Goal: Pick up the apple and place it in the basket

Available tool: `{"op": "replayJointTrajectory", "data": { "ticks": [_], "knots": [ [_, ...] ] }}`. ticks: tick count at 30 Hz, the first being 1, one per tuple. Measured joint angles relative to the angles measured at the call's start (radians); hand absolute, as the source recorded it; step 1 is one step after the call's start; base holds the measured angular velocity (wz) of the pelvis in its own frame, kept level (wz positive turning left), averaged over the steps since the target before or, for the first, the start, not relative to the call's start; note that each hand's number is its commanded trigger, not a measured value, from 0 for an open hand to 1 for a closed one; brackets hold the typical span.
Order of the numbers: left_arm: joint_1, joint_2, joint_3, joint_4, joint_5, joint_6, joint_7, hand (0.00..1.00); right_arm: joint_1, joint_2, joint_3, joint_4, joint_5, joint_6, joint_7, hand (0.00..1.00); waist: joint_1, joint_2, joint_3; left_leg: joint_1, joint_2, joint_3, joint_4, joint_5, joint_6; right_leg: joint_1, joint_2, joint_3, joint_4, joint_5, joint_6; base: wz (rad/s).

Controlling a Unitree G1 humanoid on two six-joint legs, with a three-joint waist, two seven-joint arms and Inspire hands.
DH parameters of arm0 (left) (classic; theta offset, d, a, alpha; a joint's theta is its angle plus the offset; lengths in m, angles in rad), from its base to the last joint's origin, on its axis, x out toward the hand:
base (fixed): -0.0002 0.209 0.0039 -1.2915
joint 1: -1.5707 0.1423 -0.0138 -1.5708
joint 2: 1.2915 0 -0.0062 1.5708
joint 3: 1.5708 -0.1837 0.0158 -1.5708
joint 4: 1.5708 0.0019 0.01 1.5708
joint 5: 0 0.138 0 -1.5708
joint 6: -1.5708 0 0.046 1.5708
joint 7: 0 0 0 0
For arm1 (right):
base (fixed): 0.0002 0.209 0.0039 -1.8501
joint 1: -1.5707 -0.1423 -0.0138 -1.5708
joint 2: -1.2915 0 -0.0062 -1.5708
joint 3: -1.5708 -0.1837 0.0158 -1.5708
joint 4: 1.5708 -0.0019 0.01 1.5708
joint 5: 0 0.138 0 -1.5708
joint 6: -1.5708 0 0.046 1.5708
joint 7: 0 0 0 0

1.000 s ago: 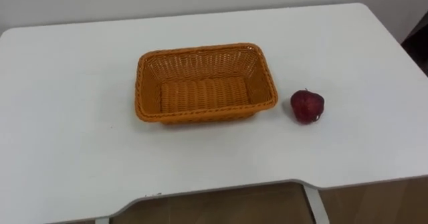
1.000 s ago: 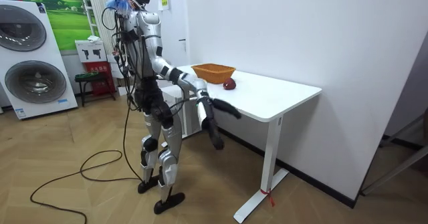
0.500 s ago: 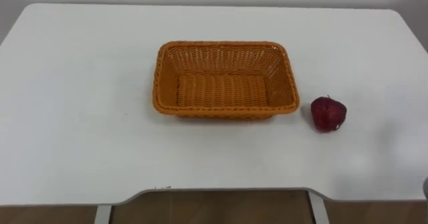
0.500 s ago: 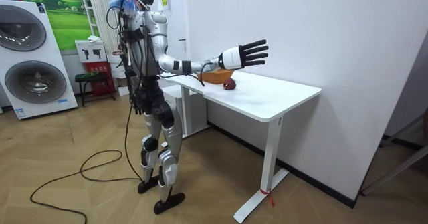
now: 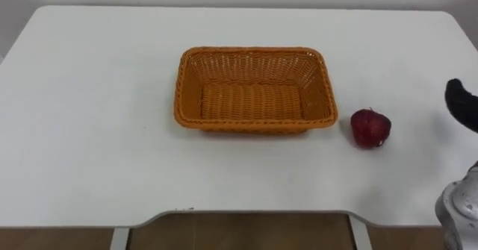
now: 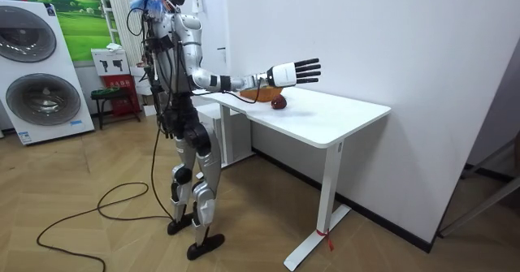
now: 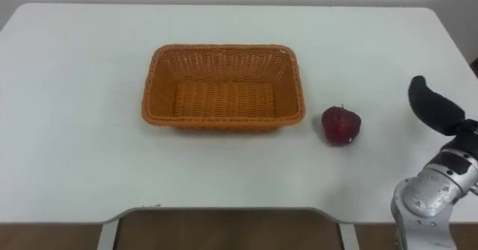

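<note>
Here's the white table (image 7: 75,153), and sitting on it is an orange wicker basket (image 7: 224,49), empty, long side facing the robot. The apple (image 7: 341,125), dark red, stands on the tabletop just to the right of the basket, near its right end but not touching it. Bare white surface lies all round the fruit.

The right hand (image 7: 435,108) comes in from the right edge, a dark fingertip showing well apart from the apple, with only tabletop between them. In the room view that hand (image 6: 292,71) is stretched out level above the table, fingers straight and spread wide, holding nothing, raised clear of the apple below.

The robot stands upright at the table's long side on a wooden floor. Behind it, on the room view's left, stand a washing machine (image 6: 41,69) and a small stool (image 6: 110,96).
</note>
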Motion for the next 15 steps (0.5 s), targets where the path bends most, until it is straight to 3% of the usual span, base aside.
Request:
{"op": "replayJointTrajectory", "data": {
  "ticks": [15],
  "knots": [
    [0.004,-0.001,-0.013,0.001,0.004,0.0,-0.025,0.0,0.037,0.0,0.12,0.001,0.0,0.005,0.176,0.0,0.017,-0.01,-0.0072,0.003,0.001,-0.002,-0.006,0.0,0.0,0.003,0.002,0.001,-0.003,0.001,0.0,0.0]
  ]
}}
